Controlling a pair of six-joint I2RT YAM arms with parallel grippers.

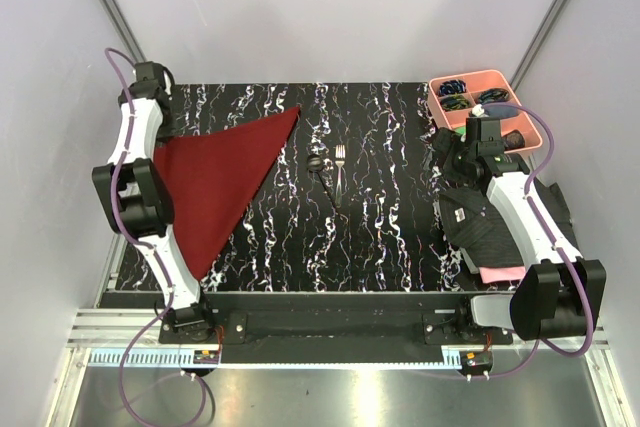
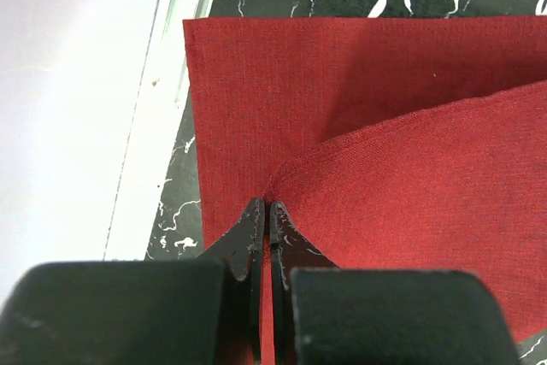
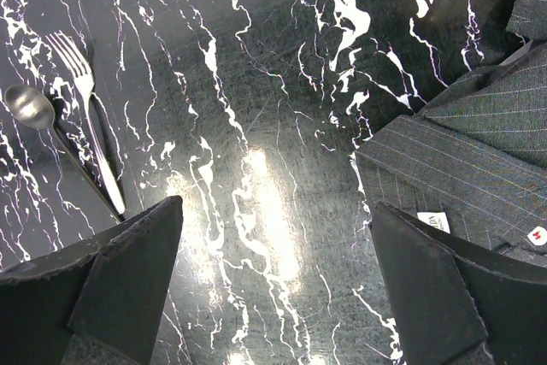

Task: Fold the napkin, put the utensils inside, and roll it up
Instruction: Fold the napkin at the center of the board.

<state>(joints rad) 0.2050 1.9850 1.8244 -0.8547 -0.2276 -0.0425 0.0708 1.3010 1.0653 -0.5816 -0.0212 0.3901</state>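
While the left gripper (image 2: 267, 211) pinches the dark red folded cloth napkin (image 1: 215, 182) at nine o'clock, the right gripper (image 3: 275, 205) at three o'clock has its fingers spread wide.

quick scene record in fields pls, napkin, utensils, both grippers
napkin: dark red, folded into a triangle, left part of the table
left gripper: shut, pinching the napkin's upper layer
right gripper: open, empty, over bare table
fork: flat, mid-table, apart from the napkin
spoon: just left of the fork
striped shirt: right side, beneath the right arm
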